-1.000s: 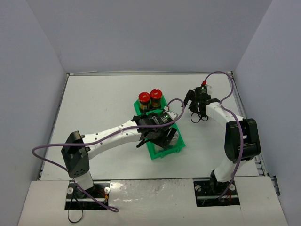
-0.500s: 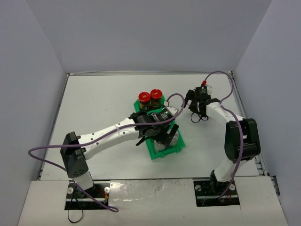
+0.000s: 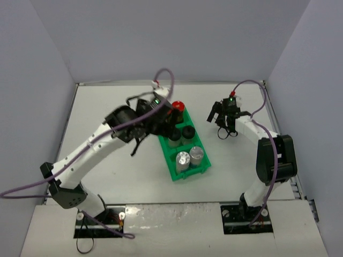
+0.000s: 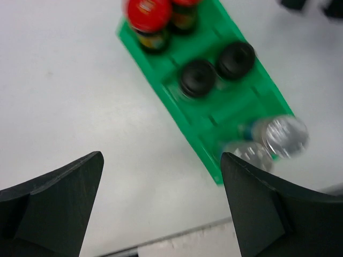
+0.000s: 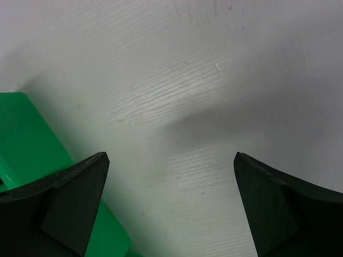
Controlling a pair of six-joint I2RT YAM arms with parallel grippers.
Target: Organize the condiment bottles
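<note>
The green bin point(image 3: 170, 158) holds the bottles in pairs. Two red-capped jars point(image 4: 148, 13) stand in the far compartment; in the top view only one red cap point(image 3: 178, 106) shows, as the left arm hides the other. Two black-capped bottles point(image 3: 188, 131) point(image 4: 198, 78) stand in the middle. Two silver-capped bottles point(image 3: 183, 159) point(image 4: 286, 135) stand in the near compartment. My left gripper point(image 3: 167, 119) point(image 4: 161, 214) is open and empty, raised high above the table left of the bin. My right gripper point(image 3: 225, 133) point(image 5: 171, 209) is open and empty over bare table, right of the bin.
A corner of the green bin point(image 5: 32, 139) shows at the left of the right wrist view. White walls close the table on three sides. The left arm's purple cable point(image 3: 163, 77) loops above the far end of the bin.
My left arm has lifted off the bin's near compartment and swung up and back to the far left, uncovering the black-capped and silver-capped bottles. The right arm has not moved.
</note>
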